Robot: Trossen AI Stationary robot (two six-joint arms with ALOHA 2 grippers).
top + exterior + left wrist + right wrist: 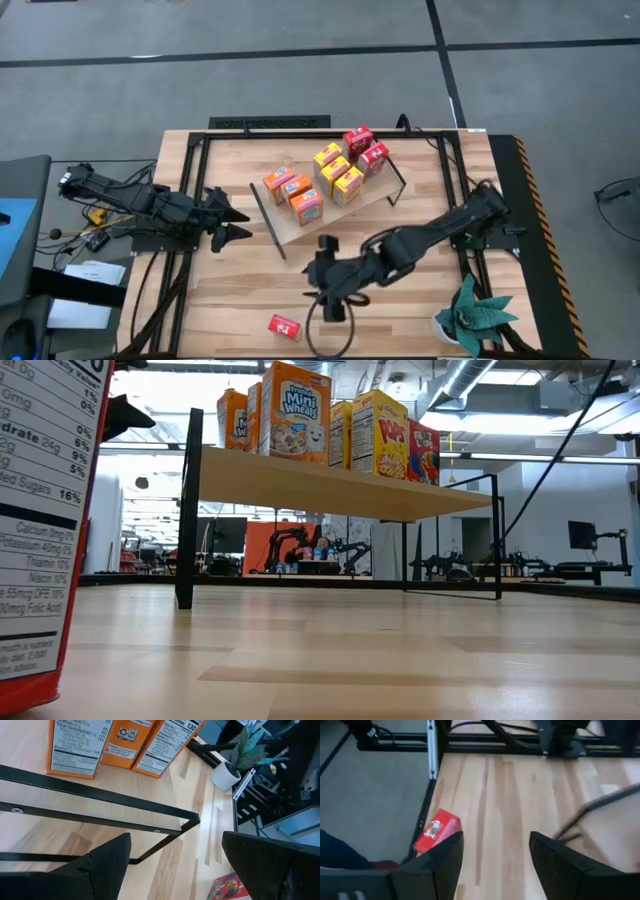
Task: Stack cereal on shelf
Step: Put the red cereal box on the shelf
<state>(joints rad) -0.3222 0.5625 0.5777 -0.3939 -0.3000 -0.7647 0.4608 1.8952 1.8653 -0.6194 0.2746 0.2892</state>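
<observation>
I see my right gripper (325, 272) spread empty above the surface (400, 310), near a fallen red cereal box (285, 326); left gripper (240, 222) spread too.

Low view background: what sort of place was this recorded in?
Likely a robotics lab or open workshop: other robot arms at benches behind the shelf, exposed ceiling ducts, and monitors on desks.
</observation>
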